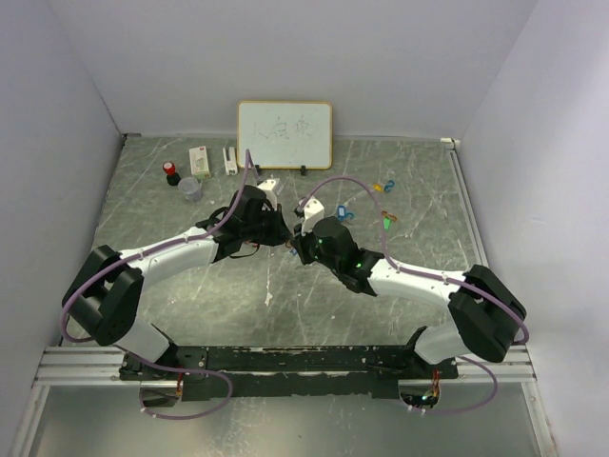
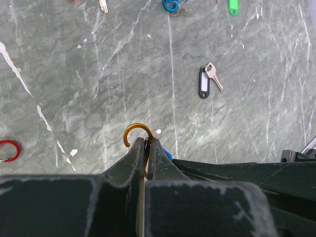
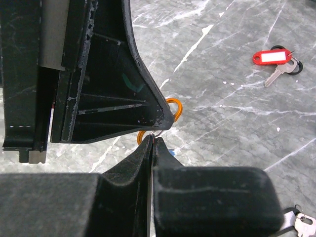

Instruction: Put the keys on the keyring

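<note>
- The left gripper (image 2: 147, 142) is clamped narrow on an orange carabiner clip (image 2: 138, 131). The clip's curved hook sticks out past the fingertips, above the grey marbled table (image 1: 238, 300).
- The right gripper (image 3: 152, 143) has its jaws pressed together, and its tips meet the tip of the left gripper's finger right at the orange clip. Whether anything is pinched between them cannot be told.
- A bit of blue shows just right of both sets of tips. What it is cannot be made out.
- The two grippers meet near the middle of the table, left of the loose keys.
- A black key tag (image 2: 204, 82) with a metal key lies flat on the table, well apart from the grippers.
- A red key tag (image 3: 270, 58) with its key lies flat on the table, apart from the grippers.
- A green key tag (image 1: 388, 225) lies on the right part of the table, with blue and yellow pieces farther back.
- A red clip (image 2: 10, 150) lies on the table at the left edge of the left wrist view.
- A whiteboard (image 1: 284, 133) stands against the far wall.
</note>
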`<act>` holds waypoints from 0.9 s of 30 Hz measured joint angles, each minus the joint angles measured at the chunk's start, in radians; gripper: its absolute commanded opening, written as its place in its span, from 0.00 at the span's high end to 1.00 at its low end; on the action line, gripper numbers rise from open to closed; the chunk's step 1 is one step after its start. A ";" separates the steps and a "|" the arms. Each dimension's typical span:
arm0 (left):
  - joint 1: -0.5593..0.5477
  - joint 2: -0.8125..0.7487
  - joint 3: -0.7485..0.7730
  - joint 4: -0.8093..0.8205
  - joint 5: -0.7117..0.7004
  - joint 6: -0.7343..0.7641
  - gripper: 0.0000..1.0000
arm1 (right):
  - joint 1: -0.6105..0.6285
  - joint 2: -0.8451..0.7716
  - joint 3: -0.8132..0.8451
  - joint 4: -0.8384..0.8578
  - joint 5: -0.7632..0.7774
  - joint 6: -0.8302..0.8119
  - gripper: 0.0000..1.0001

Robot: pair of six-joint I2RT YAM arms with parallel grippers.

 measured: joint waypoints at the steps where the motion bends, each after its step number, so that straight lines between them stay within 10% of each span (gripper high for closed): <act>1: 0.000 0.000 0.000 0.000 0.000 0.000 0.93 | 0.000 -0.002 -0.002 0.001 -0.001 0.000 1.00; 12: -0.001 0.020 0.018 0.000 -0.014 -0.002 0.91 | 0.000 -0.028 -0.024 -0.006 -0.007 0.000 1.00; 16: -0.004 0.029 0.020 0.002 -0.014 -0.011 0.33 | 0.000 -0.034 -0.028 -0.007 -0.003 0.000 1.00; 19: -0.005 0.029 0.024 0.007 -0.025 -0.024 0.13 | 0.000 -0.035 -0.032 -0.029 0.014 0.001 1.00; 27: -0.004 -0.022 0.006 0.001 -0.104 -0.035 0.05 | 0.000 -0.037 -0.031 -0.055 0.060 0.005 1.00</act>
